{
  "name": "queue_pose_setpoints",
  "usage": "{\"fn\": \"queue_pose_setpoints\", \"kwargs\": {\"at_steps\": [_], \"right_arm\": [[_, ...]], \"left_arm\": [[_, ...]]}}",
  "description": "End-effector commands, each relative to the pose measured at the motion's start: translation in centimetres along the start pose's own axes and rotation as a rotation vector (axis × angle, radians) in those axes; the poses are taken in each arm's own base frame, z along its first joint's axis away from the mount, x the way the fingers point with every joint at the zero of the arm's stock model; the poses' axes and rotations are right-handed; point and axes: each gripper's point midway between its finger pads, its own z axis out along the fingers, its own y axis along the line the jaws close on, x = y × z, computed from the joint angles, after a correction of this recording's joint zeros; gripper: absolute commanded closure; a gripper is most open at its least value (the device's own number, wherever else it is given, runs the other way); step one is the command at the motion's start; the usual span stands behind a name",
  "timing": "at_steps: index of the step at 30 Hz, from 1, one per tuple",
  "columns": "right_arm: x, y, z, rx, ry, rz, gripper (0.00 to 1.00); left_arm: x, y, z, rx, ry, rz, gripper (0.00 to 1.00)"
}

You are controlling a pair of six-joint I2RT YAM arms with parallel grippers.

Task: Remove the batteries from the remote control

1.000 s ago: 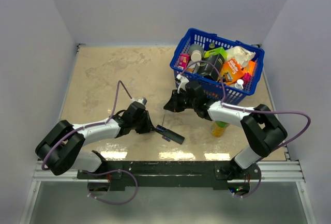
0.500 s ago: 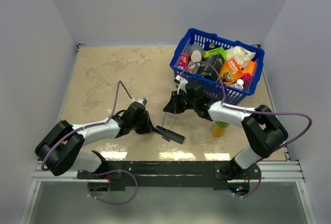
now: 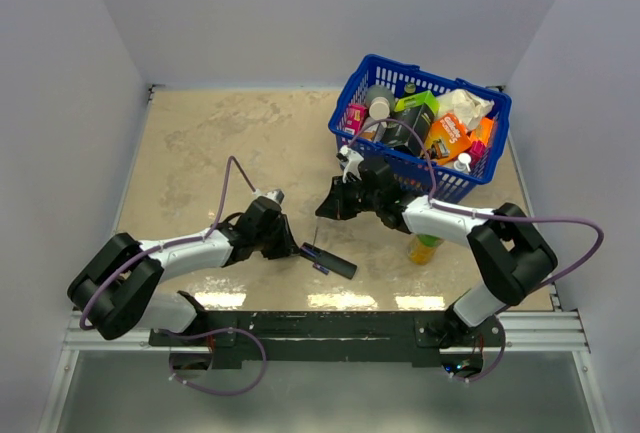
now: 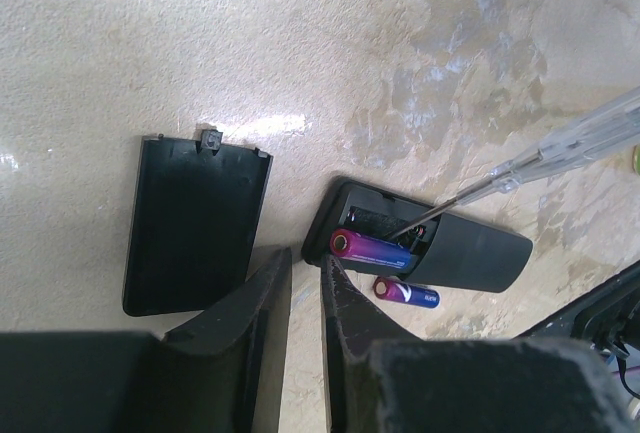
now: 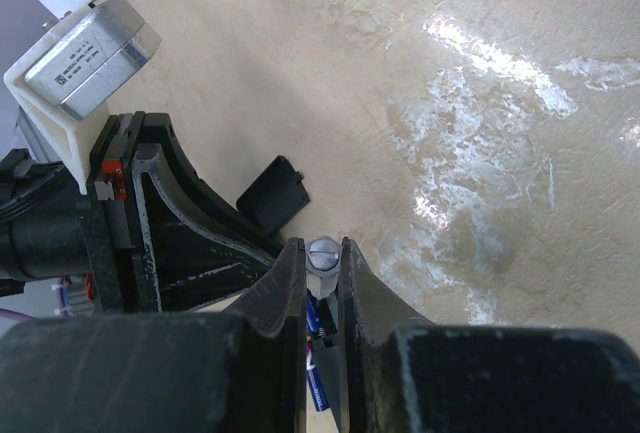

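Observation:
The black remote control (image 4: pixel 455 250) lies on the table with its battery recess open, also seen in the top view (image 3: pixel 332 261). One purple battery (image 4: pixel 371 249) sits tilted in the recess. A second battery (image 4: pixel 407 293) lies loose on the table beside the remote. My right gripper (image 5: pixel 322 247) is shut on a thin grey stick (image 4: pixel 560 146), whose tip reaches into the recess. My left gripper (image 4: pixel 306 259) is slightly open and empty, its tips just beside the remote's open end.
The short black cover piece (image 4: pixel 195 223) lies left of the remote. A blue basket (image 3: pixel 497 125) full of packages stands at the back right. A green and yellow bottle (image 3: pixel 425 249) stands near the right arm.

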Motion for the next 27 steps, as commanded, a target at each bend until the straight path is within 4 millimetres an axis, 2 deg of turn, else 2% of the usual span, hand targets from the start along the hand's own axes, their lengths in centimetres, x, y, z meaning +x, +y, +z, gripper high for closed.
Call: {"fn": "queue_pose_setpoints", "kwargs": {"at_steps": [1,12,21,27], "right_arm": [[0.5,1.7,-1.0,-0.046,0.033,-0.001,1.0],[0.2,1.7,-1.0,-0.04,0.032,-0.004,1.0],[-0.6,2.9,-1.3,-0.078,0.019,-0.001,1.0],[-0.7,3.0,-1.4,-0.08,0.019,-0.004,1.0]], "left_arm": [[-0.3,0.6,-0.2,-0.021,-0.018,0.019,0.77],[-0.6,0.5,-0.2,-0.031,-0.023,0.027,0.77],[-0.9,0.4,-0.3,-0.035,-0.028,0.029,0.77],[-1.2,0.1,-0.5,-0.033,-0.035,0.032,0.77]]}}
